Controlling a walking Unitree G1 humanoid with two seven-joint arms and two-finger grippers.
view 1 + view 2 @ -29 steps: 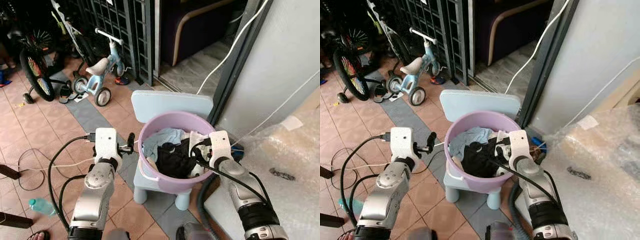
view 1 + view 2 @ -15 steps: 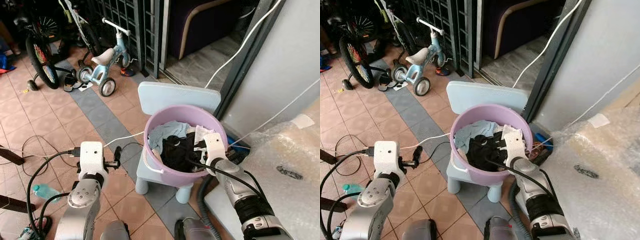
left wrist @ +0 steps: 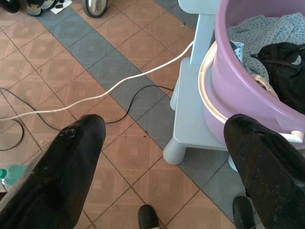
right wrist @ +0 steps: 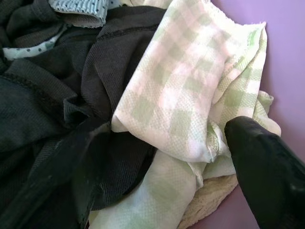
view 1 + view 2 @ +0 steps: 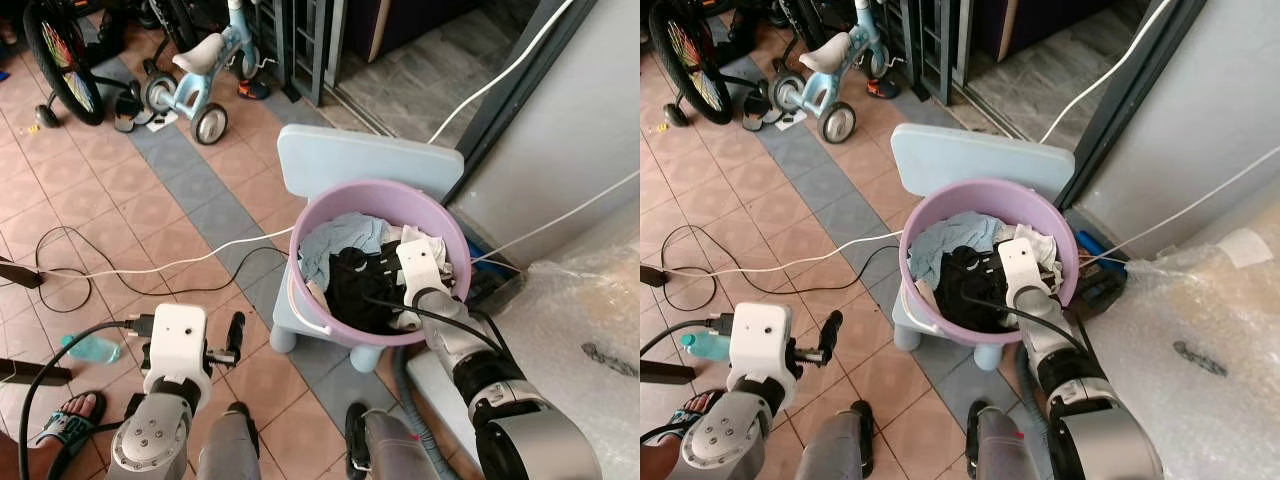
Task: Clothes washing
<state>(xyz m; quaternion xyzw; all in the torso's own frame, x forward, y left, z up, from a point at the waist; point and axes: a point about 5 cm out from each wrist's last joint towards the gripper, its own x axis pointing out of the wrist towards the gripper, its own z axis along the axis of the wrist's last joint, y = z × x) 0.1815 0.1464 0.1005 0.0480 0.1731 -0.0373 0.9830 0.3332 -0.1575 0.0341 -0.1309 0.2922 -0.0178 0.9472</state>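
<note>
The right gripper (image 4: 157,157) has dropped into the purple tub (image 5: 310,310) on the small chair (image 5: 360,165), fingers apart over the checked cloth (image 4: 176,95) beside dark clothes (image 4: 43,95); a grab looks imminent. The left gripper (image 3: 162,143), fingers apart, has pulled back above the floor.

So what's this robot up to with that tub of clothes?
It is doing laundry. A purple tub full of clothes sits on a small pale blue chair. The right gripper is down inside the tub, fingers spread open over a green-and-white checked cloth lying against black clothing. The left gripper hangs open over the tiled floor beside the chair, holding nothing.
</note>
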